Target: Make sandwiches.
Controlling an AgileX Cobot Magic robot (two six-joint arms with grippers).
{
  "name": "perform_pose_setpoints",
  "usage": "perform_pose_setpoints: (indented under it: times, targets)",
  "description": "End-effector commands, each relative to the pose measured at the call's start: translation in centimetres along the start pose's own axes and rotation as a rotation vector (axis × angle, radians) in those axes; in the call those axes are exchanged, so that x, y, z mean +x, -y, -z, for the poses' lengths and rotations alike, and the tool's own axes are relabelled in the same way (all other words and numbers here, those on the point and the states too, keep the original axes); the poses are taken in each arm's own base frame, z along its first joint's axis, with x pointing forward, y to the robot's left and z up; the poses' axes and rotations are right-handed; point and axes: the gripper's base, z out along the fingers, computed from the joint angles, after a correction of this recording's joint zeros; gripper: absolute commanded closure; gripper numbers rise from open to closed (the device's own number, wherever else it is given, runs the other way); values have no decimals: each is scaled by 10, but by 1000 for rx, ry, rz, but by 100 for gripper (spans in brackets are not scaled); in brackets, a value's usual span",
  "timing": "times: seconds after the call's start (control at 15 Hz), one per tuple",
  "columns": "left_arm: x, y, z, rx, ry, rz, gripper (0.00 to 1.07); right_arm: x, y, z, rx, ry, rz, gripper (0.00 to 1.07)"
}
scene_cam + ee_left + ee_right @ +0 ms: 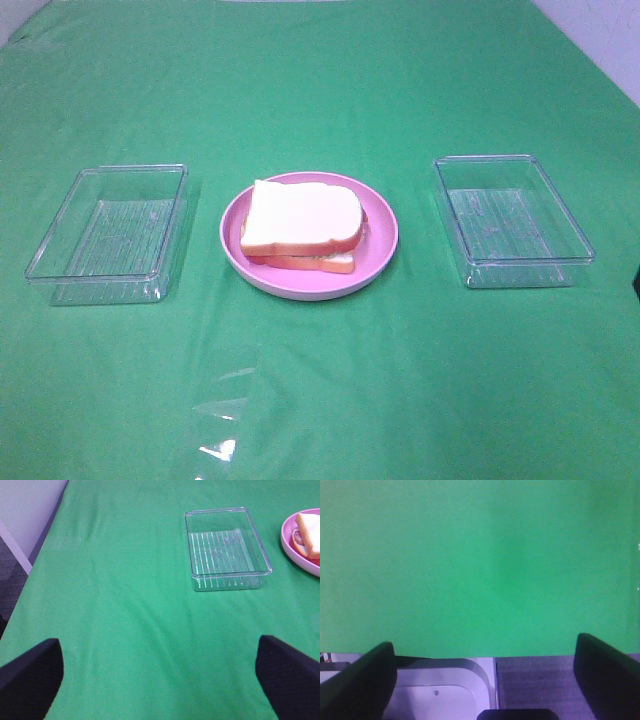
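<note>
Both grippers stand spread wide and hold nothing: the left gripper (160, 677) hangs over bare green cloth (125, 605), its two dark fingers (30, 677) far apart at the edges of its wrist view, and the right gripper (482, 677) hangs above the cloth's edge with its fingers (607, 675) just as far apart. Only a dark sliver of the right one shows in the high view. On the table's middle sits a pink plate (385, 235) carrying the sandwich (303, 218), white bread on top with red-brown filling peeping out at the side. A clear left tray (108, 222) and a clear right tray (512, 220) flank the plate, each apart from it
</note>
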Motion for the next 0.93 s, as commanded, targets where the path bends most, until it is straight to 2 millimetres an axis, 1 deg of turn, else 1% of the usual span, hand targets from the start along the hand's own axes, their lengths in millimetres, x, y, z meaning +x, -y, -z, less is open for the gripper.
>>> perform_pose_setpoints:
  times: [0.07,0.13,0.2,0.33,0.4,0.53,0.6,0.87,0.93]
  targets:
    - [1,1,1,13,18,10,9,53,2,21,-10,205,12,16]
    - [1,1,1,15,18,11,9,71,3,29,-15,305,14,16]
    - [1,1,1,15,18,11,9,98,4,40,-23,469,19,16]
    - [1,1,1,15,18,11,9,129,5,46,-31,644,26,16]
    - [1,1,1,15,18,11,9,142,6,44,-33,699,31,16]
    - [1,1,1,15,18,11,9,160,7,31,-33,766,37,16]
    - [1,1,1,15,18,11,9,167,8,28,-31,783,42,16]
    - [1,1,1,15,18,11,9,183,9,30,-15,879,73,16]
    - [1,1,1,15,18,11,9,190,9,30,-15,927,75,16]
